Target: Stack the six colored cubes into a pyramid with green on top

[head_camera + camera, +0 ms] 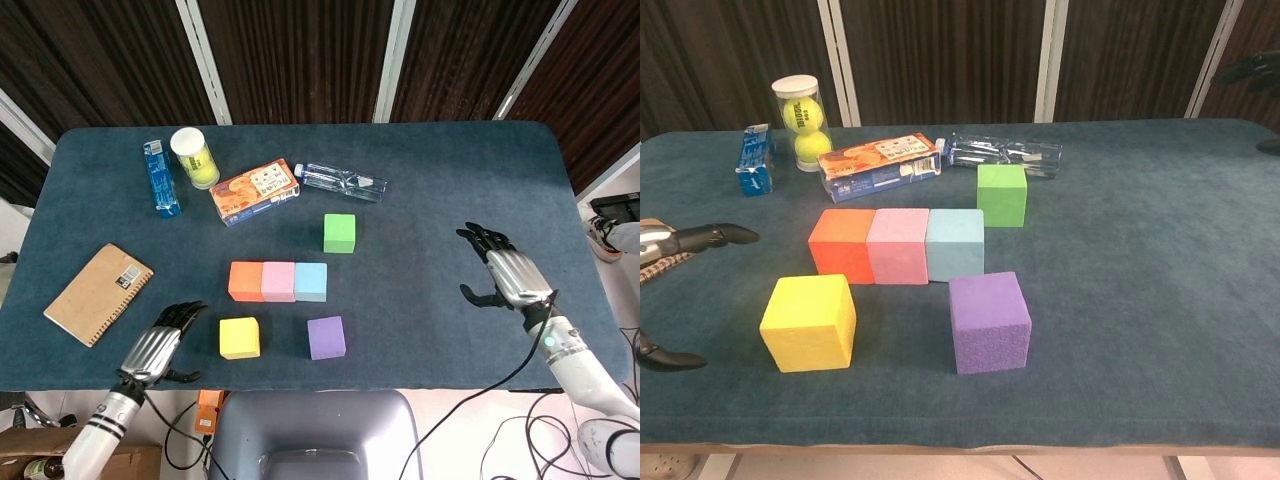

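Six foam cubes sit on a dark blue table (480,180), none stacked: an orange cube (245,281), a pink cube (278,281) and a light blue cube (311,281) stand touching in a row, with a yellow cube (239,337) and a purple cube (326,337) apart in front of them and the green cube (339,232) alone just behind the row's right end. The left hand (158,345) hovers near the table's front edge, just left of the yellow cube, fingers spread and holding nothing — in the chest view only its fingers and part of the hand's silver body reach into frame. The right hand (505,272) hangs over bare cloth well to the right of the cubes, its fingers likewise apart and empty. Along the back lie a tube of tennis balls (194,156), a blue carton (160,178), an orange snack box (255,191) and a clear plastic bottle (341,181) on its side; a brown notebook (98,292) rests near the left edge.
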### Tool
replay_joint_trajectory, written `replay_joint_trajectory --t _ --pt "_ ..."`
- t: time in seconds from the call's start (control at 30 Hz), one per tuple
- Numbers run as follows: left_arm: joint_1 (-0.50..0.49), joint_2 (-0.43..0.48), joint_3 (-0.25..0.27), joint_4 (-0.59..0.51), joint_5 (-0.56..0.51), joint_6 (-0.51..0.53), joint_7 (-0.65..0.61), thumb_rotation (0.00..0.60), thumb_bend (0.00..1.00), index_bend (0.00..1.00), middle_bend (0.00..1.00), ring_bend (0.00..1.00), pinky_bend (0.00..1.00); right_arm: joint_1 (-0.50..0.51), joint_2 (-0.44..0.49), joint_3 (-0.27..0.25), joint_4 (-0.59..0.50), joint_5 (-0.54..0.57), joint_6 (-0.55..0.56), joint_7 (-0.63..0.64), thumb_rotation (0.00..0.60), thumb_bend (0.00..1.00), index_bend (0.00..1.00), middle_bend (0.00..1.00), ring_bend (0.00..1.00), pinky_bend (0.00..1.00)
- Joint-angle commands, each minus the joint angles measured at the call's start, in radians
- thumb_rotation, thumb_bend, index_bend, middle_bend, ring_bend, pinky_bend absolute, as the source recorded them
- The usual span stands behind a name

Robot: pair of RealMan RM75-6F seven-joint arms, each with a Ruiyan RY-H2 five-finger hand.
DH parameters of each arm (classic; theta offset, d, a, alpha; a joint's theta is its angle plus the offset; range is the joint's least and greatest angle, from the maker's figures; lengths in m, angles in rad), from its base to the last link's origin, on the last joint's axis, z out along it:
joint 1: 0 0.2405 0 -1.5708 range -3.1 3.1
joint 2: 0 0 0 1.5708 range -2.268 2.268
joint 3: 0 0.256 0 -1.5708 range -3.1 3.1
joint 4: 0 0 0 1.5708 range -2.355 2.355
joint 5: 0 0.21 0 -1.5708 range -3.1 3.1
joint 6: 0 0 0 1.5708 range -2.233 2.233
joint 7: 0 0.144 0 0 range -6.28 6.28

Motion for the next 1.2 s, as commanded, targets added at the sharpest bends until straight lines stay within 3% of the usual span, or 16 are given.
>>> replay_joint_trajectory --t 0.03,0.47,0.6,0.9,1.03,1.2 --pt "-0.049 -0.058 -0.039 0.025 -0.077 -0.037 0.039 0.600 0.14 0.17 0.05 0.02 0.05 -0.009 0.006 0.009 0.010 -0.012 -0.021 0.014 0.600 0.32 0.09 0.00 0.00 0.00" --pt "-0.095 -0.094 -0.044 0.060 -0.122 -0.082 -0.031 0.518 0.16 0.20 0.05 0.00 0.05 -0.029 0.011 0.043 0.028 -0.020 -0.076 0.033 0.600 0.32 0.09 0.00 0.00 0.00" --pt "-0.109 -0.113 -0.052 0.073 -0.179 -0.104 -0.054 0.412 0.15 0.22 0.07 0.00 0.05 -0.033 0.013 0.052 0.026 -0.025 -0.094 0.042 0.600 0.32 0.09 0.00 0.00 0.00" --pt "-0.129 -0.152 -0.032 0.123 -0.181 -0.092 -0.031 0.413 0.15 0.24 0.07 0.01 0.05 -0.048 0.027 0.067 0.024 -0.047 -0.120 0.071 0.600 0.32 0.09 0.00 0.00 0.00" --pt "-0.132 -0.166 -0.026 0.143 -0.175 -0.079 -0.022 0.473 0.16 0.25 0.08 0.01 0.05 -0.054 0.028 0.073 0.030 -0.054 -0.126 0.082 0.600 0.32 0.09 0.00 0.00 0.00" --pt "-0.136 -0.183 -0.028 0.165 -0.169 -0.069 -0.030 0.504 0.18 0.30 0.10 0.02 0.05 -0.058 0.026 0.078 0.040 -0.060 -0.140 0.092 0.600 0.32 0.09 0.00 0.00 0.00"
